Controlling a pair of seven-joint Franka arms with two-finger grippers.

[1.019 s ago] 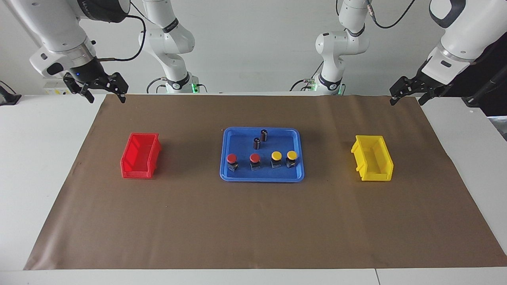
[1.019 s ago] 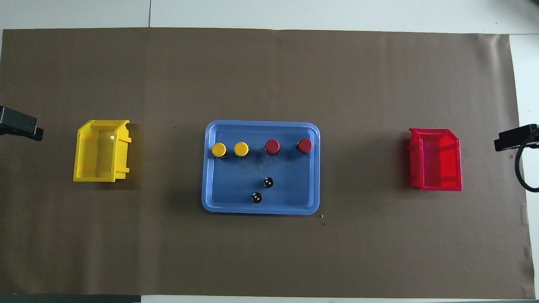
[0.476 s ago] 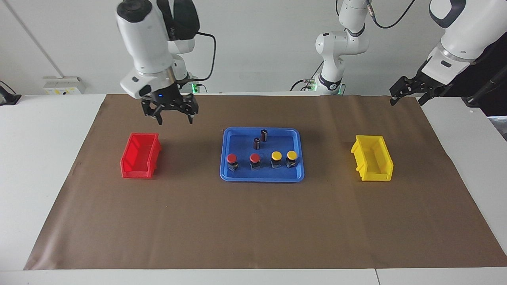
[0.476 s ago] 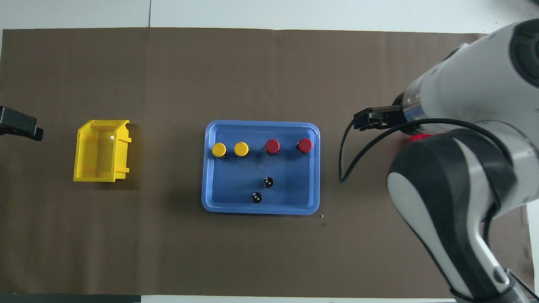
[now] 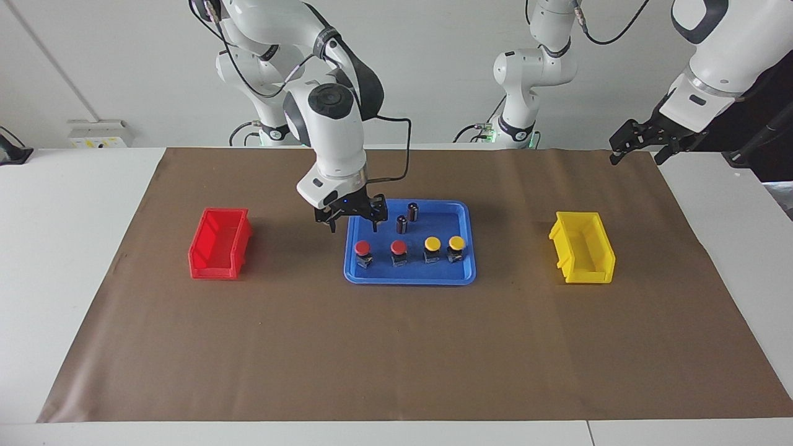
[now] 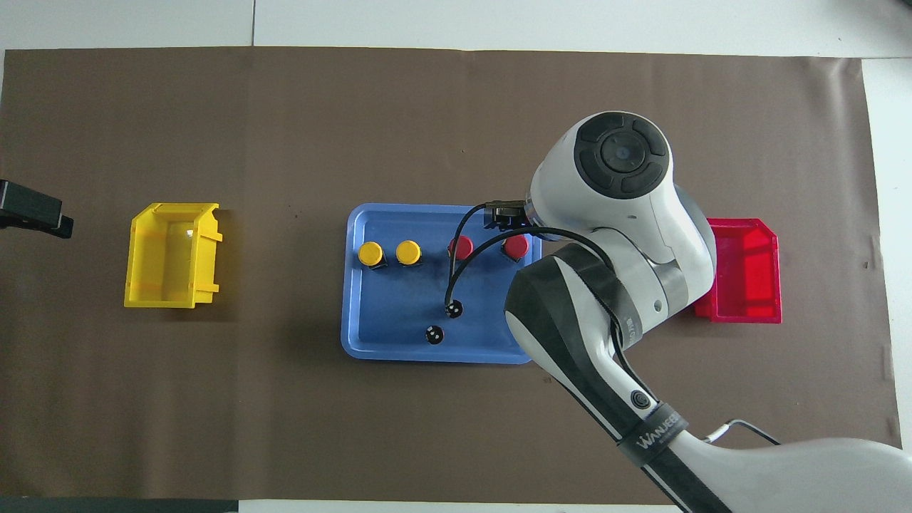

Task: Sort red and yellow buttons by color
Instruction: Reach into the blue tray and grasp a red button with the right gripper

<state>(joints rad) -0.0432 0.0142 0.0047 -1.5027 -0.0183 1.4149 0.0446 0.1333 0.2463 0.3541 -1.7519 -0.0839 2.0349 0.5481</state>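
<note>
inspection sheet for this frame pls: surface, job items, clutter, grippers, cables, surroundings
Surface: brown mat on a white table.
Job's things: two red buttons and two yellow buttons in a row in the blue tray; red bin and yellow bin hold nothing.
Clutter: two dark cylinders in the tray.
Grippers: right gripper open over the tray by the end red button; left gripper waits high at the mat's side edge.
Cables: black cable on the right arm.
Surroundings: white wall.

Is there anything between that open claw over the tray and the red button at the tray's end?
Nothing visible. The right tool hangs open over the blue tray, above the end red button; both dark cylinders stand aside.
</note>
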